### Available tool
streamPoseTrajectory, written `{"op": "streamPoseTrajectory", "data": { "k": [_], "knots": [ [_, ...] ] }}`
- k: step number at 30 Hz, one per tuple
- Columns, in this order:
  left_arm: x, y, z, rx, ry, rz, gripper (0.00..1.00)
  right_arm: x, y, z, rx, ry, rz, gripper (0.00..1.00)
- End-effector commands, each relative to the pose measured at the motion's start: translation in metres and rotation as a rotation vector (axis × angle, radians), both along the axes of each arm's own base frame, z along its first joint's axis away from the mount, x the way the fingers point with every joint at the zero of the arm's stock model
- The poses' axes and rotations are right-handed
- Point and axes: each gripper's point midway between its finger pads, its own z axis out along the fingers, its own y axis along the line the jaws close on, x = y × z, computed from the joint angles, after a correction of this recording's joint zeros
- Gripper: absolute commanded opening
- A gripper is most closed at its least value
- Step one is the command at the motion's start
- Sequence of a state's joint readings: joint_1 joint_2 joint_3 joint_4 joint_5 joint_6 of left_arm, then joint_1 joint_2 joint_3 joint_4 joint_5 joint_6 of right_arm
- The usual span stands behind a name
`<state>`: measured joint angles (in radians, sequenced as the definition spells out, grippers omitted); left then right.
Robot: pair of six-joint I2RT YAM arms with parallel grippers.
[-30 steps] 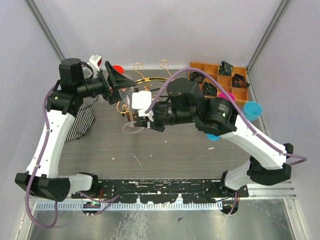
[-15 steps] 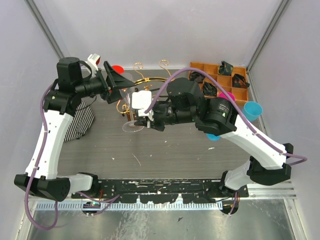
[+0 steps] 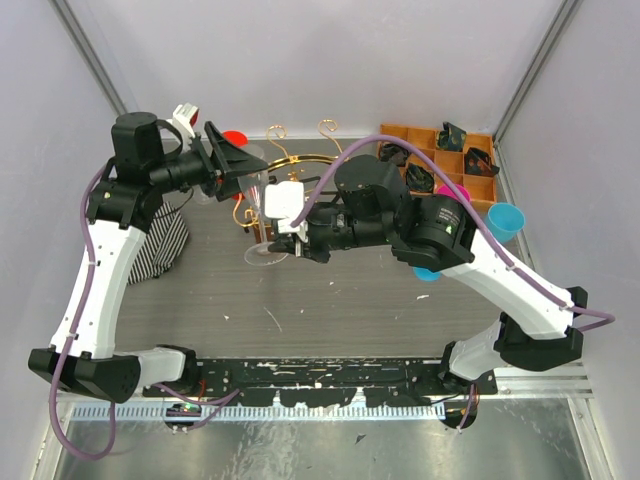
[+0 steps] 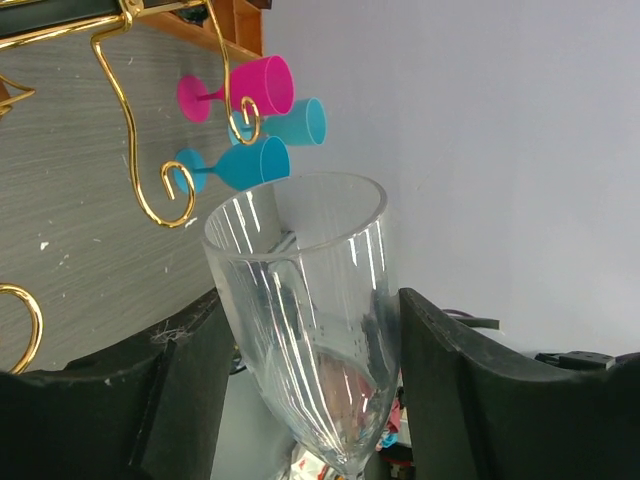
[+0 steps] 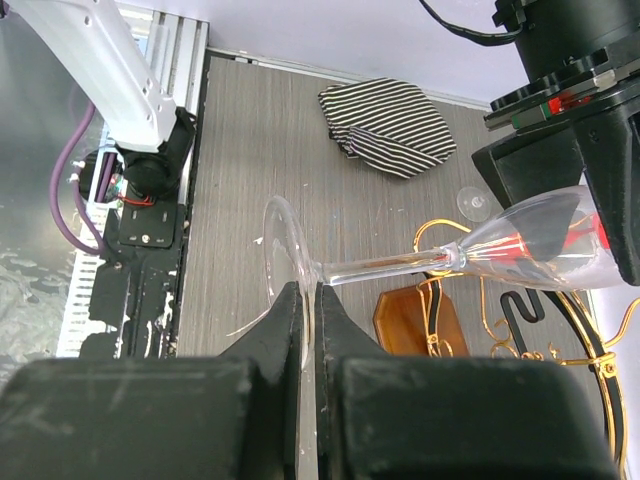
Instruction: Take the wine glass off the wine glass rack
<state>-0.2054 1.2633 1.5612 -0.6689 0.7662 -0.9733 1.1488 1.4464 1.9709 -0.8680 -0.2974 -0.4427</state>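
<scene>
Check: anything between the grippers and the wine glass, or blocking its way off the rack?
Nothing between them: left gripper is closing around the wine glass bowl, right gripper pinches its foot. Nothing is in the way either: the glass is already clear of the wine glass rack.

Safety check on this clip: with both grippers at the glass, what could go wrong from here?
1. The left gripper is closing around the wine glass bowl while the right gripper pinches its foot; mismatched arm motion could snap the thin stem.
2. The right gripper holds only the foot's thin edge, so it may slip.
</scene>
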Motion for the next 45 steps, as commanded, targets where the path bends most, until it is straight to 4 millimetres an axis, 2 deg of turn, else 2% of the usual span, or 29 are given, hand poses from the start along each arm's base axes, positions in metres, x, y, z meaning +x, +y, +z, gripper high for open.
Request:
{"op": "streamPoseTrajectory", "data": {
  "k": [1,6,8,9,10,13,15,19,25,30,34,37,45],
  "knots": [
    [0.001,0.0,0.011,-0.007,-0.07,-0.003,0.65,-0.009,-0.004,0.034,0.111,-0.039,0.03,0.01],
    [0.003,0.008,0.011,0.04,-0.116,0.05,0.62,-0.007,-0.005,0.036,0.119,-0.024,0.005,0.02],
    [0.005,0.015,0.011,0.085,-0.153,0.087,0.61,-0.004,-0.007,0.036,0.123,-0.02,-0.021,0.1],
    [0.005,0.019,0.011,0.108,-0.174,0.103,0.61,-0.003,-0.009,0.036,0.125,-0.019,-0.03,0.16],
    [0.006,0.022,0.011,0.129,-0.191,0.118,0.61,-0.002,-0.01,0.036,0.13,-0.012,-0.046,0.32],
    [0.007,0.032,0.009,0.159,-0.215,0.132,0.62,0.002,-0.017,0.038,0.155,-0.014,-0.089,0.65],
    [0.01,0.04,0.007,0.176,-0.222,0.142,0.62,0.006,-0.025,0.043,0.178,-0.031,-0.129,0.78],
    [0.016,0.064,0.003,0.249,-0.276,0.193,0.62,0.016,-0.047,0.055,0.238,-0.072,-0.227,0.9],
    [0.017,0.085,0.001,0.411,-0.389,0.173,0.62,0.031,-0.068,0.053,0.235,-0.105,-0.346,0.95],
    [0.012,0.101,-0.012,0.604,-0.463,0.115,0.64,0.041,-0.071,0.043,0.203,-0.125,-0.402,0.97],
    [0.017,0.122,-0.027,0.747,-0.494,0.147,0.64,0.05,-0.072,0.039,0.189,-0.154,-0.436,0.98],
    [0.028,0.136,-0.05,0.822,-0.48,0.197,0.64,0.054,-0.07,0.034,0.177,-0.169,-0.447,0.99],
    [0.068,0.175,-0.097,0.911,-0.513,0.485,0.62,0.059,-0.065,0.022,0.171,-0.165,-0.45,0.99]
  ]
}}
